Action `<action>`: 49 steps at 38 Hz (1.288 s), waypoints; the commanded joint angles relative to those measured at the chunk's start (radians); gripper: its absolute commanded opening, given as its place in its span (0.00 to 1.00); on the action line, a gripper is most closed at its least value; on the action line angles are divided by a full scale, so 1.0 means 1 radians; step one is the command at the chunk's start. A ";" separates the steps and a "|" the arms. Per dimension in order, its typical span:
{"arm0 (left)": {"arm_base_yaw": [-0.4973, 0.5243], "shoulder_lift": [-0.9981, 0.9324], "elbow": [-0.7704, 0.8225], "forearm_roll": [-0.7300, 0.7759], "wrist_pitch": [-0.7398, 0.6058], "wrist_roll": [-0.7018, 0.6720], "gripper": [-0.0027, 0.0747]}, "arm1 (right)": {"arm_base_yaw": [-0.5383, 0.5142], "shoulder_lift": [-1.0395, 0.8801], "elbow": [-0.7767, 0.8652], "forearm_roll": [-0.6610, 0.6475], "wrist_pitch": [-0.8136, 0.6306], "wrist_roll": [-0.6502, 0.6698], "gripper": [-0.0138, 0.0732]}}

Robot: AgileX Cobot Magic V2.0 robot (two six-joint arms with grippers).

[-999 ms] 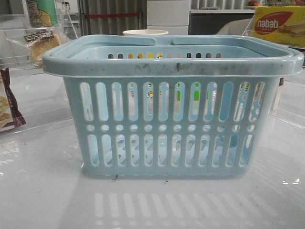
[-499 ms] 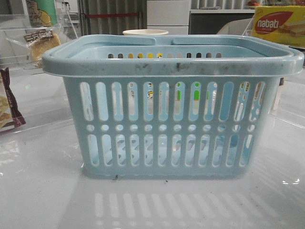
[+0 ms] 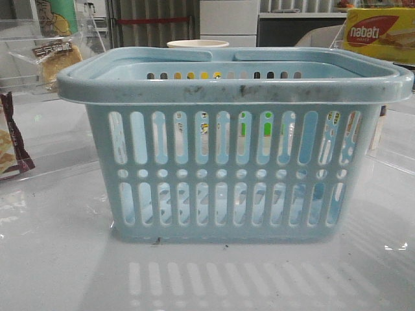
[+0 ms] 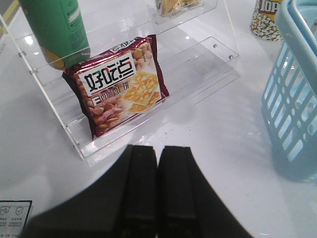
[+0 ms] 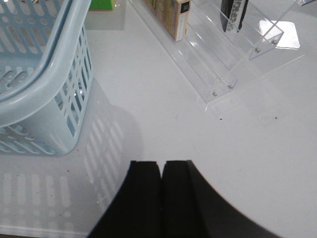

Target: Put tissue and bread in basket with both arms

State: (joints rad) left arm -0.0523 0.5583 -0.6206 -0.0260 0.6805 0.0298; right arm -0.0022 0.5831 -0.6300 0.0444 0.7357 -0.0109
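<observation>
Pincer [image 4: 158,198] closed — basket [image 3: 233,87] empty.

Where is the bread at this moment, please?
In the front view the bread sits at the far left, on a clear shelf behind and left of the basket, below a green can and above the maroon snack packet.

The front camera sits low and very close to the basket [image 3: 237,142], looking straight at its side. Each wrist camera looks down at the table [image 5: 163,99] from higher up. All three views show part of that basket.
</observation>
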 commanded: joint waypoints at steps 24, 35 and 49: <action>-0.006 0.009 -0.027 0.001 -0.072 -0.009 0.66 | -0.006 0.033 -0.031 -0.044 -0.095 -0.007 0.80; -0.006 0.009 -0.027 0.001 -0.072 -0.009 0.63 | -0.006 0.224 -0.168 -0.225 -0.094 0.132 0.80; -0.006 0.009 -0.027 0.001 -0.072 -0.009 0.55 | -0.079 0.600 -0.498 -0.224 -0.042 0.135 0.80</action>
State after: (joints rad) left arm -0.0523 0.5583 -0.6206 -0.0239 0.6805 0.0298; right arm -0.0420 1.1193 -1.0274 -0.1660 0.7250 0.1182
